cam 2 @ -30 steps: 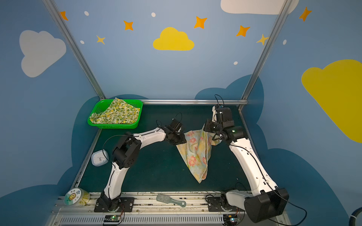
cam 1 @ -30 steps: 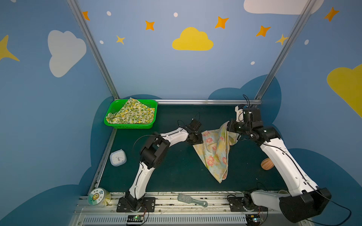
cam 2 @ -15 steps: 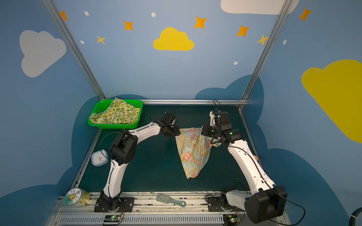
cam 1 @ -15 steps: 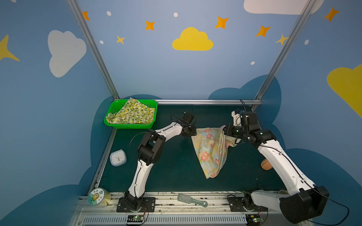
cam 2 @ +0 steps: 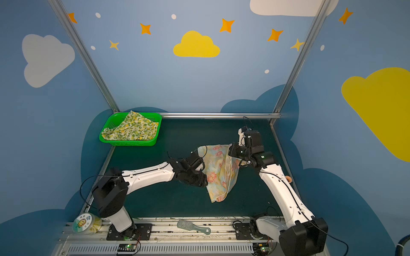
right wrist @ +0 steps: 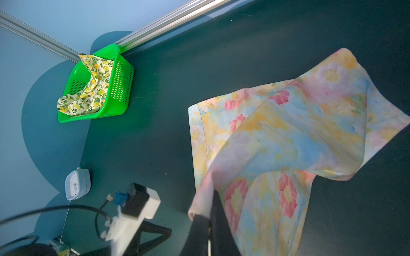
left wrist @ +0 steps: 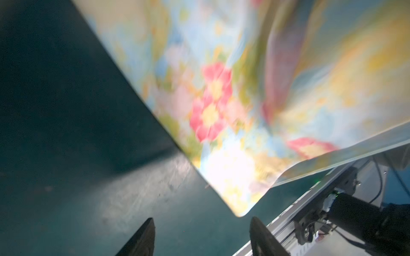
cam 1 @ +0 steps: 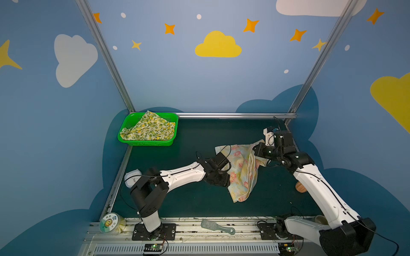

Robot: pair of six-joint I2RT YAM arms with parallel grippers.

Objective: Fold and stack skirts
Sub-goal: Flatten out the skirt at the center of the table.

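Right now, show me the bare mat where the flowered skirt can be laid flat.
Widest bare mat: back middle, between the green basket and the flowered skirt. Another strip lies between the left arm and the front rail. Crowded on the right, where the skirt hangs from the right arm.

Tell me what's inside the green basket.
A crumpled lemon-print skirt fills the green basket, one corner poking over its back rim. Whether anything lies beneath the cloth cannot be seen.

Robot lab booth: cloud-painted walls (cam 1: 177,84), aluminium frame (cam 1: 106,55).
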